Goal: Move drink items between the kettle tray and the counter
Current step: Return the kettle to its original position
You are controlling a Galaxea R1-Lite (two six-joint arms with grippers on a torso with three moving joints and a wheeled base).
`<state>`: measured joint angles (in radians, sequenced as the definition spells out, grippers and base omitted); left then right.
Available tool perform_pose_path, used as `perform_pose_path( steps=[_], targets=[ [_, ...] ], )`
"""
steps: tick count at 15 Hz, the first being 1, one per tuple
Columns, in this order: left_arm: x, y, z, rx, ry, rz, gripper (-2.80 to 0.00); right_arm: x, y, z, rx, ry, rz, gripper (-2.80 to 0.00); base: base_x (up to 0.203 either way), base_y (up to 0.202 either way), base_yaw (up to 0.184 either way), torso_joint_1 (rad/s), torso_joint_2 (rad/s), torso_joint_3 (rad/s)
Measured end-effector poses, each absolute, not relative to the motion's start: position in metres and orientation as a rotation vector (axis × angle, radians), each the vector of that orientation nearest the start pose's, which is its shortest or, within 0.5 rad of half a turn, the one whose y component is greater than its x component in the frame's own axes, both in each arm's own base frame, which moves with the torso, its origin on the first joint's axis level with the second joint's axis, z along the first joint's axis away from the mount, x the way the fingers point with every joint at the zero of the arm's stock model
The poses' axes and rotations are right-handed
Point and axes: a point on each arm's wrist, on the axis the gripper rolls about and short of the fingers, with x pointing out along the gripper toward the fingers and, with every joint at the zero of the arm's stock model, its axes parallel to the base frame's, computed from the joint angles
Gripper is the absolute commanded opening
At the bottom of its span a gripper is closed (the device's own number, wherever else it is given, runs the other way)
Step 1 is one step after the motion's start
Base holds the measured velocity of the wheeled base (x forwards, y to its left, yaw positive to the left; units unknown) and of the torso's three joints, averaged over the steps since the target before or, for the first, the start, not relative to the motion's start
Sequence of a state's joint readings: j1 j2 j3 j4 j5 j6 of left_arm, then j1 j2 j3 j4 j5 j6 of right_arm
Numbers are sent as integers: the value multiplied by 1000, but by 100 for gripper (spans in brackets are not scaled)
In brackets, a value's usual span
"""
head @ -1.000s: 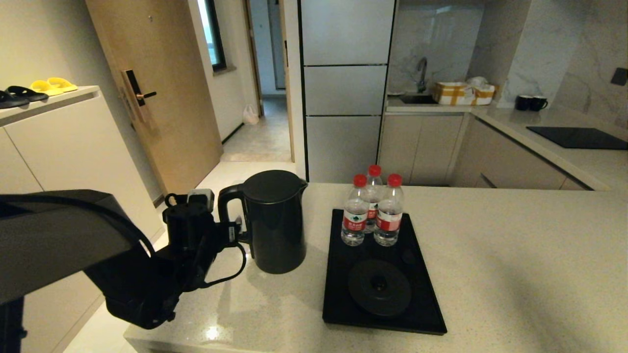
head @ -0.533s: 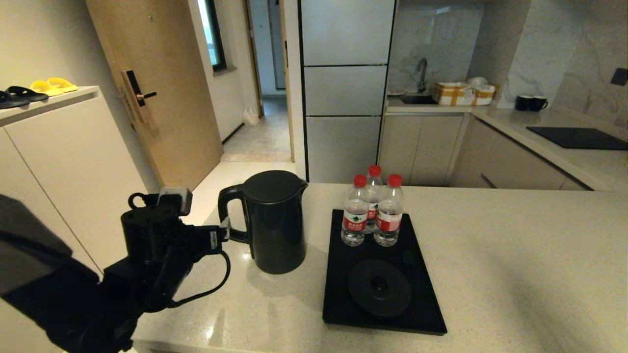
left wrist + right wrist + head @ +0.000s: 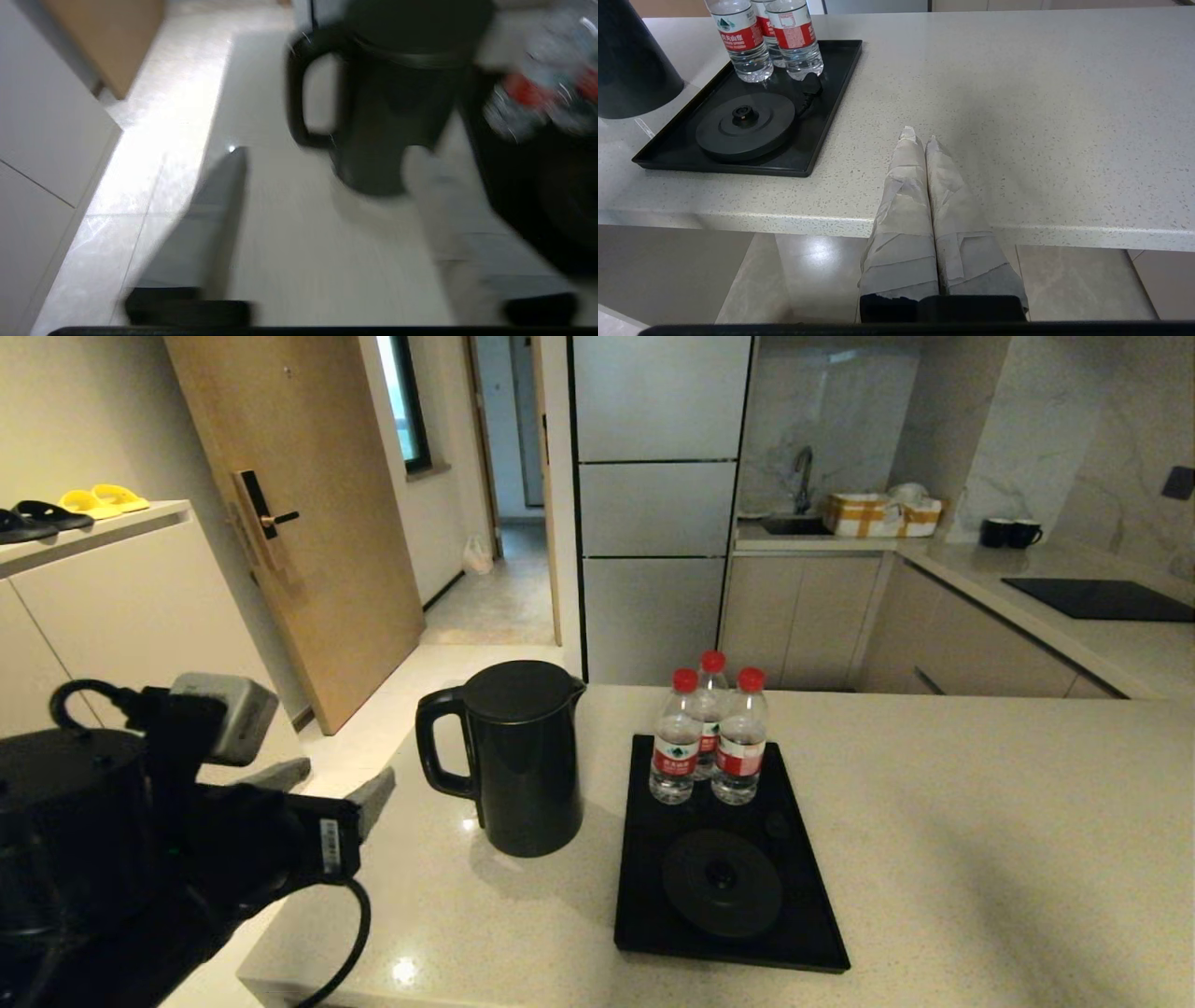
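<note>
The glossy black kettle (image 3: 523,756) stands upright on the beige counter (image 3: 934,821), just left of the black kettle tray (image 3: 644,915), with its handle pointing left. The tray holds the bare round base disc (image 3: 722,884) and three red-capped water bottles (image 3: 709,737) at its far end. My left gripper (image 3: 336,789) hovers off the counter's left edge, open and empty, a hand's width short of the handle. The left wrist view shows the kettle (image 3: 392,107) beyond the spread fingers (image 3: 224,200). My right gripper (image 3: 920,137) is shut and empty over the counter's near edge, to the right of the tray (image 3: 831,88).
Behind the counter lies an L-shaped worktop with a black hob (image 3: 1102,597), two dark mugs (image 3: 1008,532), a taped box (image 3: 882,513) and a sink. A white cabinet with slippers (image 3: 93,499) stands at the left, beside a wooden door.
My left gripper has drawn back from the kettle's handle, leftward and toward me, and now stands clear of it with its fingers apart. The kettle has not moved.
</note>
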<state>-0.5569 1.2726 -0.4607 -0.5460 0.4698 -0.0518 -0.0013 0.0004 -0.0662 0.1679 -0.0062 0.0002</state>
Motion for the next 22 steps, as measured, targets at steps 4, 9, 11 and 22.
perform_pose_path(
  steps=[4, 9, 11, 22],
  targets=[
    [123, -71, 222, 24, 303, -121, -280, -29, 0, 76, 0, 102, -8, -280, 0, 0, 0, 0, 0, 0],
    [97, -65, 236, -6, 358, -277, -280, -29, 0, 76, 0, 102, -7, -280, 0, 0, 0, 0, 0, 0],
    [89, -67, 239, -33, 427, -429, -280, -29, 0, 76, 0, 102, -8, -280, 0, 0, 0, 0, 0, 0],
    [131, -128, 227, -32, 546, -725, -280, -29, 0, 76, 0, 102, -8, -280, 0, 0, 0, 0, 0, 0]
  ],
)
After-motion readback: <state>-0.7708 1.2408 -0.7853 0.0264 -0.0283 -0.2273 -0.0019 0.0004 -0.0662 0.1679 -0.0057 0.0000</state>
